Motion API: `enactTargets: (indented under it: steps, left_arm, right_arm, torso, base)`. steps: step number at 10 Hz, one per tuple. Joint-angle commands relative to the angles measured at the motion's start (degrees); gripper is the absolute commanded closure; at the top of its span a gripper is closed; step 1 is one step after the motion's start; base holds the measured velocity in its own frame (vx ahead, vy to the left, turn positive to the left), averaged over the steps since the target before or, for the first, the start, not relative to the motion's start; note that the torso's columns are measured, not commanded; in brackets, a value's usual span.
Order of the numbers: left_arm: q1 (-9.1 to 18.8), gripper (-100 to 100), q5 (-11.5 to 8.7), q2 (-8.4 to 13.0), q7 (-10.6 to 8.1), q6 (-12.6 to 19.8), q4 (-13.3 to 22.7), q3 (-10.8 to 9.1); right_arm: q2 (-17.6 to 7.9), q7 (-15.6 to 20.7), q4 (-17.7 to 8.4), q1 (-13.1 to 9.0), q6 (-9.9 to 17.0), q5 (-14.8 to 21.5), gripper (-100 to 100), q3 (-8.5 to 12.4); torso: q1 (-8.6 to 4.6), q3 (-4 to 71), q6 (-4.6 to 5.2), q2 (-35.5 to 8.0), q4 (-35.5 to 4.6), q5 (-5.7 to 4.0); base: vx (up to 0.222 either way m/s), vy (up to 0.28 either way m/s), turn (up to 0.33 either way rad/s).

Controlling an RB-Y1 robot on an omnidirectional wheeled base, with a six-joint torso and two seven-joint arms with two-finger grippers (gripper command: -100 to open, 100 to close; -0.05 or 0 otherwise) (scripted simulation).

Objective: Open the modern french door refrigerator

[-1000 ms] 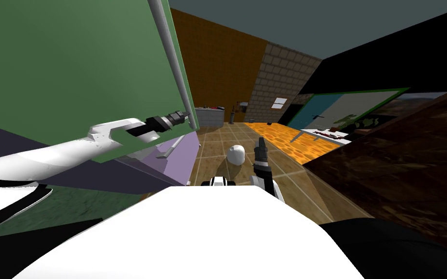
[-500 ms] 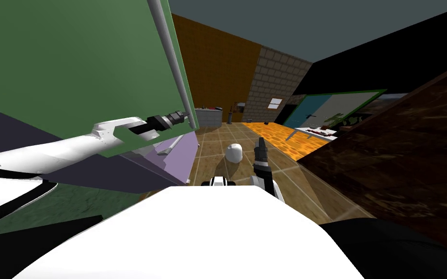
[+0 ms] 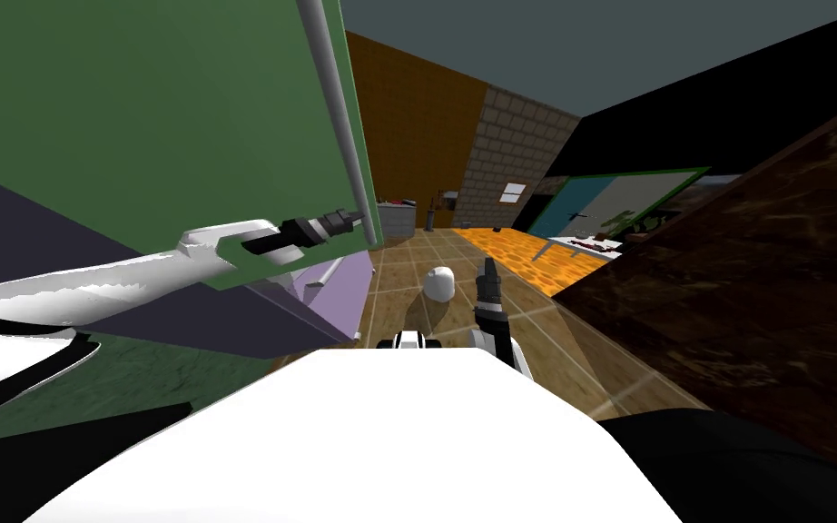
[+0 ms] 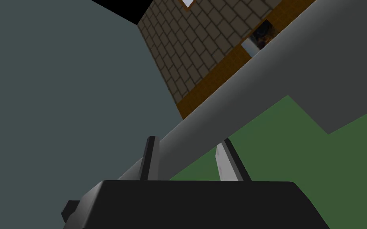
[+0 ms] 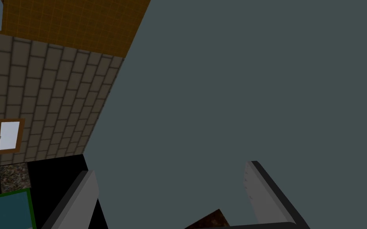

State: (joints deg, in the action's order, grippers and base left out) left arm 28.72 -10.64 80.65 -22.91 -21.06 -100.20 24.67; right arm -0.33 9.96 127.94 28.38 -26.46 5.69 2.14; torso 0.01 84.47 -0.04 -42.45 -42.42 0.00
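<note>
The refrigerator's green door (image 3: 135, 136) fills the upper left of the head view, swung out from the dark body behind it. A long grey bar handle (image 3: 339, 118) runs down its free edge. My left gripper (image 3: 351, 221) is shut on the handle's lower end. In the left wrist view the handle (image 4: 258, 75) passes slantwise between the two fingers (image 4: 224, 159) of that gripper (image 4: 186, 153), with the green door (image 4: 298, 159) behind. My right gripper (image 3: 487, 265) points forward above the floor ahead of me. In its wrist view, that gripper (image 5: 170, 187) stands open on nothing.
Below the door is a lavender drawer front (image 3: 344, 286) with its own handle. A white rounded object (image 3: 441, 284) sits on the tiled floor ahead. A dark brown wooden surface (image 3: 753, 300) rises close on the right. A grey counter (image 3: 396, 218) stands at the far wall.
The green door and its handle have shifted slightly rightward in the head view, with my left gripper holding the handle throughout. The right arm has stayed put.
</note>
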Motion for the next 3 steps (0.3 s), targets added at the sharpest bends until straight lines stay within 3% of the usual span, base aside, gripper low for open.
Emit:
enactTargets:
  steps: [1, 2, 3]
  left_arm:
    - [-0.2, 100, -0.5, 0.3, -0.15, -1.4, -3.9, 0.25]
    - [0.3, -100, -1.2, 1.8, -0.92, -0.3, -4.4, -0.14]
    - [0.7, -100, -1.6, 2.6, -1.45, -0.2, -4.9, -0.23]
  right_arm:
    - [0.0, 0.0, 0.0, 0.0, 0.0, 0.0, 0, 0.0]
    - [0.0, 0.0, 0.0, 0.0, 0.0, 0.0, 0, 0.0]
    - [0.0, 0.0, 0.0, 0.0, 0.0, 0.0, 0, 0.0]
  torso:
    - [0.05, 0.0, -0.04, 0.0, 0.0, 0.02]
    - [0.04, 0.0, -0.04, 0.0, 0.0, 0.01]
    - [-0.08, 0.2, -0.03, 0.3, 0.1, -0.03]
  base:
    - [-0.084, 0.082, -0.036]
    - [-0.017, 0.031, 0.029]
    - [0.020, -0.017, 0.040]
